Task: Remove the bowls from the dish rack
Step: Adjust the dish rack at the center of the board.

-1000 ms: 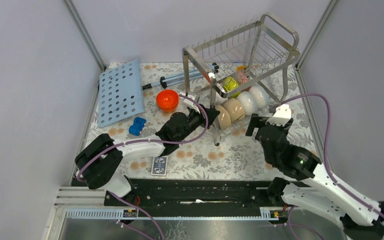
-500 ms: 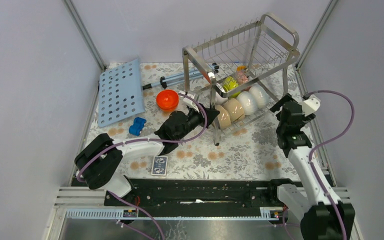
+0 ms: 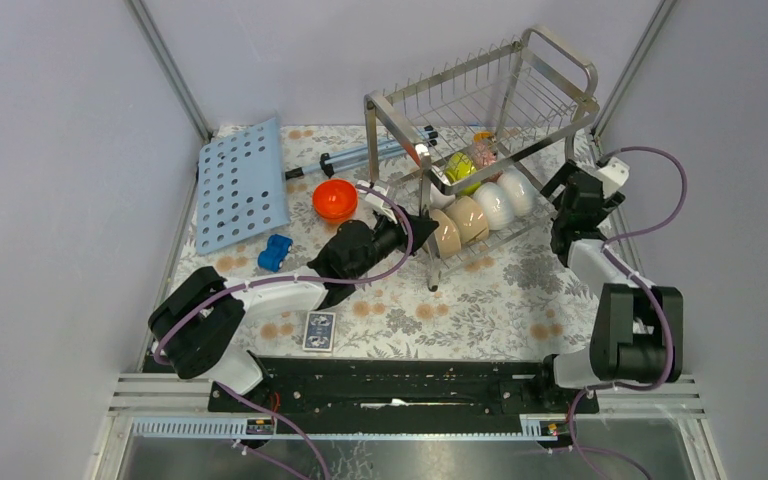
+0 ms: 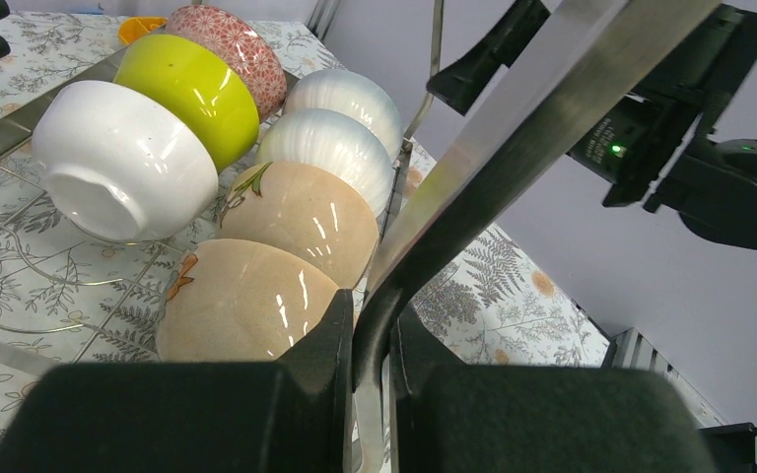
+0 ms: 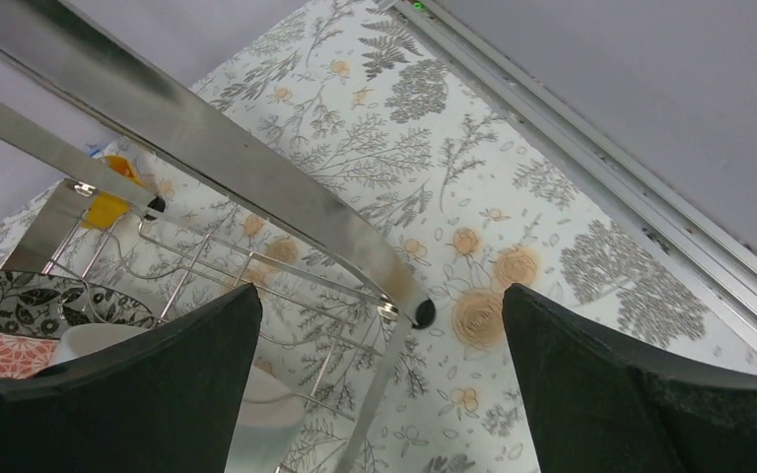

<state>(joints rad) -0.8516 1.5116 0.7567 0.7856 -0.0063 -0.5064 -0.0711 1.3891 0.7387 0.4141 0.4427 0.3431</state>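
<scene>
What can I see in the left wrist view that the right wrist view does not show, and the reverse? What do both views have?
Only the left wrist view: the left gripper shut on a bar of the dish rack, two beige bowls, two ribbed white bowls, a plain white bowl and a yellow-green bowl.
Only the right wrist view: a black-capped rack foot standing on the cloth, and a black-and-white bowl.
Both: the right gripper, the rack's steel and the floral cloth.
</scene>
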